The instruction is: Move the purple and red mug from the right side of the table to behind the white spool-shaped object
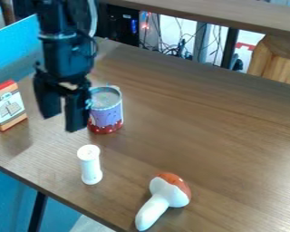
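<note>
Camera view: near the front edge of the bench (220, 122) lies a toy mushroom (167, 194), its orange-brown cap toward the back, with a white cylinder (90, 165) standing just beyond it. Farther back, the end effector (60, 122) hangs wide with nothing between its fingers, close beside a purple-and-red container (107, 113), though whether they touch is unclear; good handling probably calls for centring the fingers across its upright wall, level and clear of the rim, before any squeeze. Near the view's left edge, a small box (9, 106) stands well apart from the container.
</note>
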{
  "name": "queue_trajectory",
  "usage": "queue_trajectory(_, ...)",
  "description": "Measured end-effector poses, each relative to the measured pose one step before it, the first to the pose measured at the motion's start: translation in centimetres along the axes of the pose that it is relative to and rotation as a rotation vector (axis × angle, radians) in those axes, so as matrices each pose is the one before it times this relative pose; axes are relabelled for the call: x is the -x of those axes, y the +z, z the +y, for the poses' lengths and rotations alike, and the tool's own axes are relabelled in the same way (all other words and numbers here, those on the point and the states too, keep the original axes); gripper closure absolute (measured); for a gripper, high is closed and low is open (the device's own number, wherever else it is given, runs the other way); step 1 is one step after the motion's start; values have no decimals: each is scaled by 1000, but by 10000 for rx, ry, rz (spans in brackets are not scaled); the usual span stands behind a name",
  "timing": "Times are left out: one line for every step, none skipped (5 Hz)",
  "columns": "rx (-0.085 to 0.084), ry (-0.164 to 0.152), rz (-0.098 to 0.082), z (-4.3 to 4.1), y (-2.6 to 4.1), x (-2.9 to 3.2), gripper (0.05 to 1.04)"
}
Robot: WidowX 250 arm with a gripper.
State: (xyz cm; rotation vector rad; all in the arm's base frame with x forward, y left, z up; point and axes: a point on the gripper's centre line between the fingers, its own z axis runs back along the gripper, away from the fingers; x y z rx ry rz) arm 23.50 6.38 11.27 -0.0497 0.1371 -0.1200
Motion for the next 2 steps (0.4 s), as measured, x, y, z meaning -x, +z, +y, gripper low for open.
queue_trajectory(-1097, 834, 223, 1934, 454, 1268, 83)
queue_trajectory(-1066, 952, 479, 1968, 250, 1064, 83)
